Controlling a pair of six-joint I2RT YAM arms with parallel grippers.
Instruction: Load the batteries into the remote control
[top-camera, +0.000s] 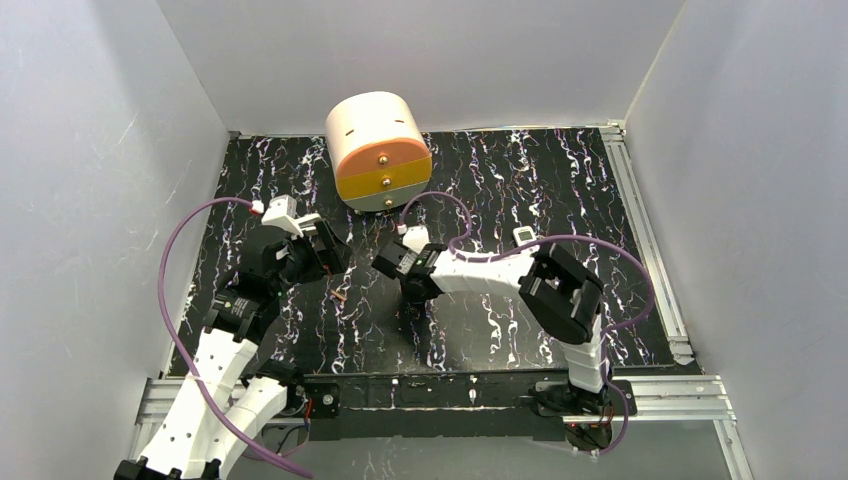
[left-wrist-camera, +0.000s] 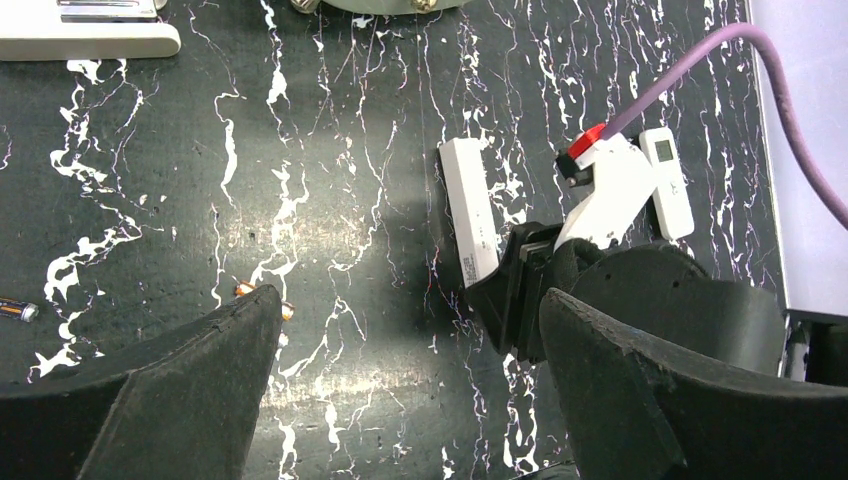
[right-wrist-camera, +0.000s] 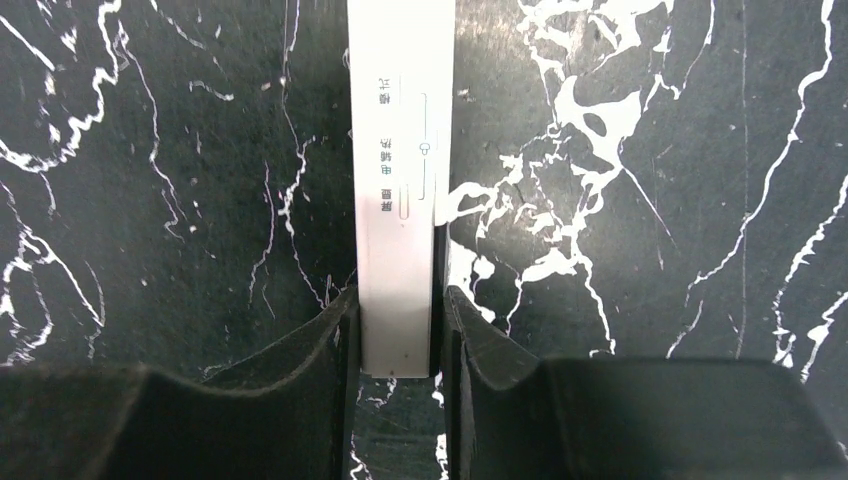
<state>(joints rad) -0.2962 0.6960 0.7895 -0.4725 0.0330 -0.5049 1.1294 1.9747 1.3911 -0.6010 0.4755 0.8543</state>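
Wide-open left gripper holds nothing, one of the batteries just beside its fingertip; right gripper straddles a white bar, fingers close against it, grip impossible to tell; beyond, the remote control lies screen-up on the table.

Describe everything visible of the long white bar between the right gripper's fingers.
The white bar is long, narrow, plain-looking plastic, with small printed characters and line markings on top. It lies flat on the black marbled table. The right gripper straddles one end, fingers tight alongside; actual contact is unclear.
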